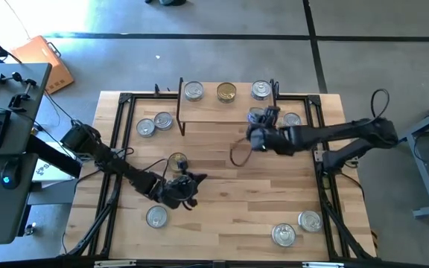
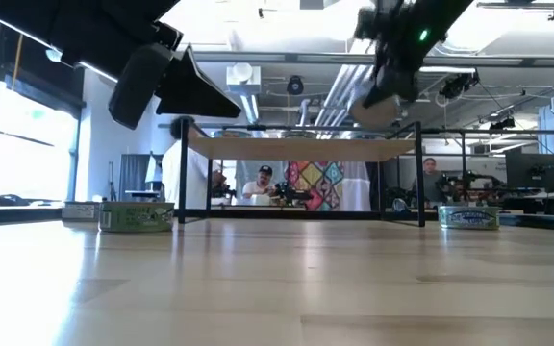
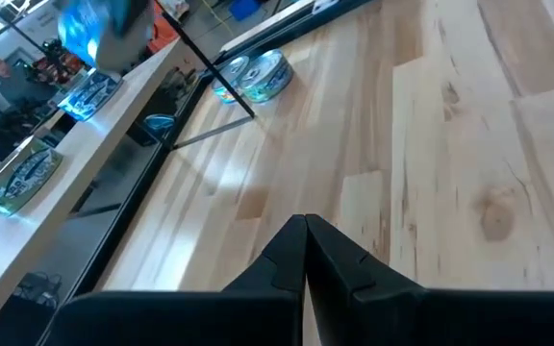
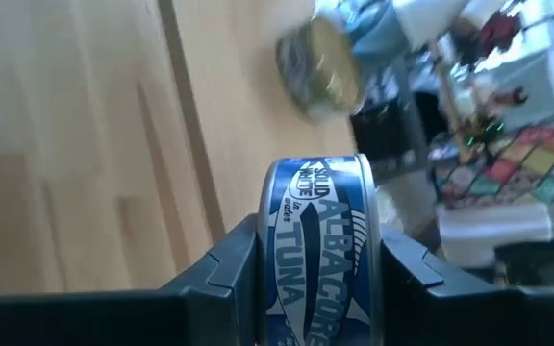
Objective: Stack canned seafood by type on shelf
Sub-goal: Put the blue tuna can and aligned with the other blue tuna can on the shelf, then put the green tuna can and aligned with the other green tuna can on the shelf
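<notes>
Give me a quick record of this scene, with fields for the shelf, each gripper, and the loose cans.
shelf: wooden shelf at the table's far edge, three cans on top, gold-lidded can in the middle
right gripper: right gripper shut on a blue tuna can, raised near the shelf's right end
left gripper: left gripper shut, empty, over the table's front left
loose cans: two left of the shelf, three along the front

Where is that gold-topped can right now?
The gold-lidded can sits on the shelf at the table's far edge, in the middle between two silver-lidded cans.
</notes>
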You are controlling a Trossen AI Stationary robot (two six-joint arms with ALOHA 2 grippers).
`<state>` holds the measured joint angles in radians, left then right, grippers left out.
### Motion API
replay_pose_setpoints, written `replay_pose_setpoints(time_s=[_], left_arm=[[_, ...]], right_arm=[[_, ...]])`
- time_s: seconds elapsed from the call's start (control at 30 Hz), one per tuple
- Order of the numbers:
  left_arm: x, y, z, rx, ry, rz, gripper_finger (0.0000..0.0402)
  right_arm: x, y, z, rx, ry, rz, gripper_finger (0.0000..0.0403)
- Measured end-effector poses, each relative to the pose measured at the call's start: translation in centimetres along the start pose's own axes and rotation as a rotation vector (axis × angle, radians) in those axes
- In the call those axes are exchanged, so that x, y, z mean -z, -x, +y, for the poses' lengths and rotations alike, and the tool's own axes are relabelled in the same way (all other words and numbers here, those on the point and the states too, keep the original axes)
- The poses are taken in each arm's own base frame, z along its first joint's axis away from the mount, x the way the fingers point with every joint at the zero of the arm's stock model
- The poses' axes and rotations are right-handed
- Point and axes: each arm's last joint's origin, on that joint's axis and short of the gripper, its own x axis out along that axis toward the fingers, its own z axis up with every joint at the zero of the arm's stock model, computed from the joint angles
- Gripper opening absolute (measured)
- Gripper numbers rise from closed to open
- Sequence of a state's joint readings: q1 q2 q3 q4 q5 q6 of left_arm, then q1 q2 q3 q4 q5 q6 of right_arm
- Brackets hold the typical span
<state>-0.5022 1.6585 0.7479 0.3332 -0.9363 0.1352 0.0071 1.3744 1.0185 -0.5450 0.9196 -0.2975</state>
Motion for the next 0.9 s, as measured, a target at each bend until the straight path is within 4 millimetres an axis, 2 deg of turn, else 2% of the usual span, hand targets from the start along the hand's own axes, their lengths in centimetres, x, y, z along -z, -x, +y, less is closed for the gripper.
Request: replay_pose_setpoints(time_s=[0.1,0.23,0.5,0.73,0.9], left_arm=[[0.0,0.0,0.0,0.001,0.0,0.0,0.0],[0.0,0.0,0.0,0.001,0.003,0.0,0.0],[0.0,0.0,0.0,0.003,0.011,0.0,0.0],[0.0,0.0,-0.1,0.016,0.017,-0.002,0.0],[0.0,0.0,-0.1,0.016,0.029,-0.002,0.0]], right_arm=[[0.5,-1.7,-0.8,-0.002,-0.001,0.053,0.012],[0.9,-3.0,-1.6,-0.046,-0.015,0.076,0.0124],[1.3,-3.5,-2.2,-0.07,-0.04,0.085,0.0225],[1.0,-1.8,-2.4,-0.074,-0.101,0.026,0.024],[0.4,1.2,-2.0,-0.132,-0.363,-0.074,0.0232]])
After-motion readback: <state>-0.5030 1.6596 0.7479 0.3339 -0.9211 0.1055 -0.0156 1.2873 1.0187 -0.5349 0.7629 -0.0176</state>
